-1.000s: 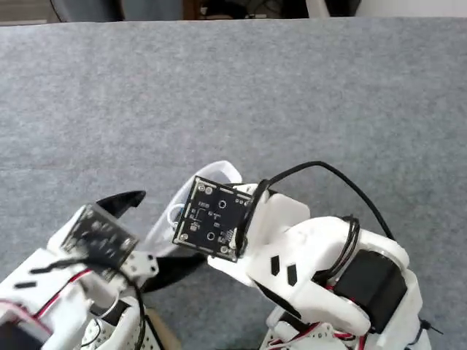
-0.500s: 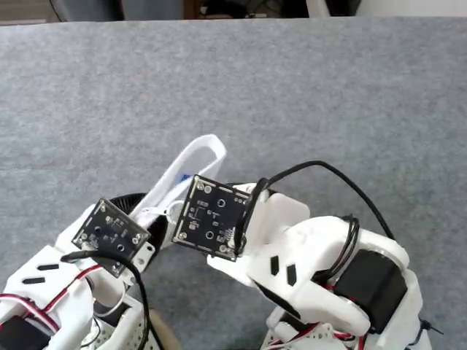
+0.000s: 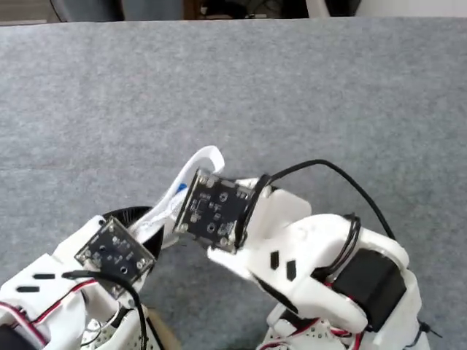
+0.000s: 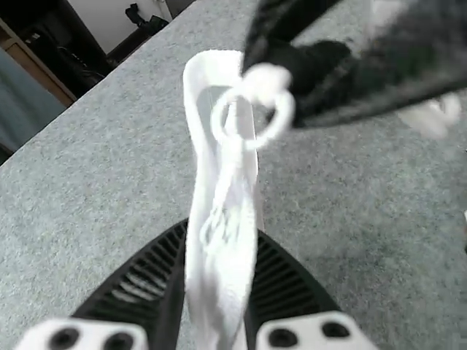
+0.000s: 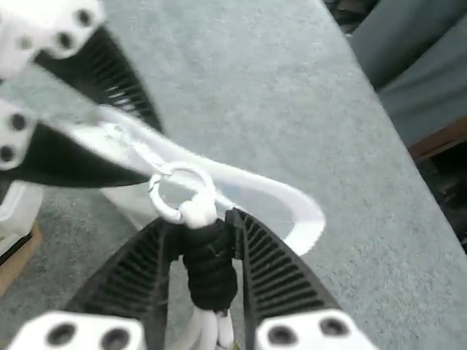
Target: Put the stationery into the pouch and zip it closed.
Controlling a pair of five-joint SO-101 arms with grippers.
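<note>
Two grippers hold a white pouch (image 4: pixel 219 182) over the grey table (image 3: pixel 328 95).
The pouch is stretched between the arms, near the table's front edge. At one end the left gripper (image 4: pixel 219 244) is closed flat on the pouch's fabric. The right gripper (image 5: pixel 201 230) is closed on the black zip pull (image 5: pixel 210 266), whose white ring (image 5: pixel 179 191) sits just past its fingertips.

Indoor room, type unclear: grey felt-covered table (image 3: pixel 328 87), dark furniture (image 3: pixel 153 9) behind.
</note>
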